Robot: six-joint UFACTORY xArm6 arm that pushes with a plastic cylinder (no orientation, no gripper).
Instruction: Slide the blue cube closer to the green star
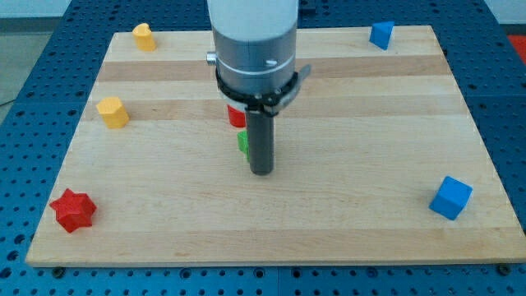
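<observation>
- Near edge, view's left: red star-shaped block (73, 210) sits close to the bottom-left corner of the pale wooden board (345, 205).
- Near edge, view's right: blue cube (450, 197), the larger of the two blue pieces, rests near the bottom-right corner. Nothing touches it.
- Centre: my tip (261, 171), the lower end of the straight dark rod, stands on the board just left of mid-width, well apart from the blue cube.
- No jaws on this rig, so there is no apart or together to record; the rod clamps on nothing.
- Just beside the rod on the view's left: a small green block (243, 142), mostly hidden behind the rod; shape cannot be made out, and contact with the rod cannot be judged.
- Directly above the green block: a small red block (237, 116), partly covered by the arm's grey cylindrical housing (253, 45).
- Mid-left: yellow rounded block (113, 112) near the left edge.
- Far left: second yellow block (145, 37) near the top-left corner.
- Far right: second, smaller blue block (380, 34) at the top edge.
- Around the board: blue perforated table surface (509, 99).
</observation>
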